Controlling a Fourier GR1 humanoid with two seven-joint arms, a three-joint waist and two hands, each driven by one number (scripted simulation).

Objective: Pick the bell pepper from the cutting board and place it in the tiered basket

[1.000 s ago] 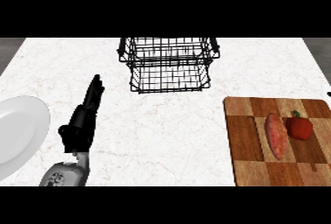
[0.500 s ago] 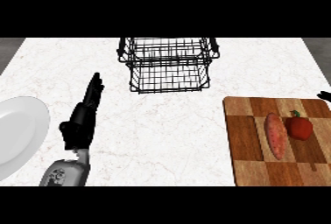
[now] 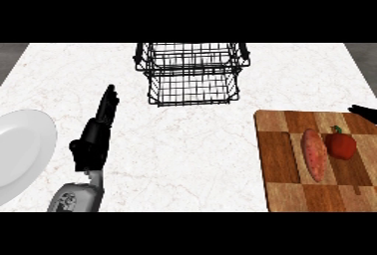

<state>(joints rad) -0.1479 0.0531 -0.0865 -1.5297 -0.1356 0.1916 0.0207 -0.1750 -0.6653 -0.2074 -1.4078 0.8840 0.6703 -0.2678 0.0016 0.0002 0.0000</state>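
Left robot hand (image 3: 96,134) hovers above the white marble worktop (image 3: 191,149), fingers straight and pressed together, pointing away from the robot. Just to its left lies a white plate (image 3: 22,149), cut by the view's edge. Bare worktop stretches to its right. Ahead and to the right stands the black wire tiered basket (image 3: 191,72). Far right, on the wooden cutting board (image 3: 287,194), the red bell pepper (image 3: 341,145) lies beside a sweet potato (image 3: 315,154). Right robot hand (image 3: 364,111) barely shows at the right edge, just beyond the pepper; its fingers cannot be judged.
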